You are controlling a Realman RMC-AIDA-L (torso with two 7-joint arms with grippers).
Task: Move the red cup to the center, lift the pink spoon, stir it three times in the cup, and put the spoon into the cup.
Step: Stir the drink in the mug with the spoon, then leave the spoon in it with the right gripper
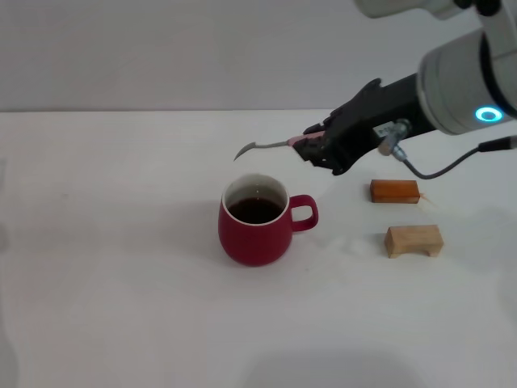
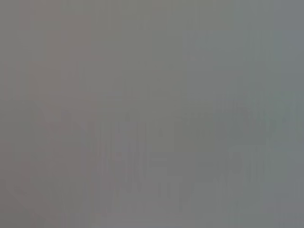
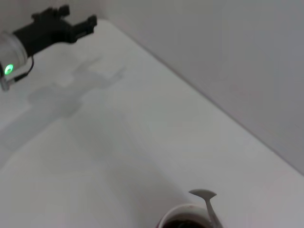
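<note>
The red cup (image 1: 254, 230) stands on the white table (image 1: 121, 307) near the middle, holding dark liquid, its handle towards the right. My right gripper (image 1: 311, 145) is shut on the pink handle of the pink spoon (image 1: 262, 147) and holds it nearly level above and just behind the cup's rim, the metal bowl pointing left. In the right wrist view the spoon's bowl (image 3: 205, 195) hangs over the cup's rim (image 3: 183, 221). My left gripper (image 3: 78, 26) shows only in the right wrist view, far off over the table's edge.
Two wooden blocks lie right of the cup: a reddish-brown one (image 1: 395, 191) and a pale arched one (image 1: 414, 240) nearer the front. A grey wall stands behind the table. The left wrist view shows only flat grey.
</note>
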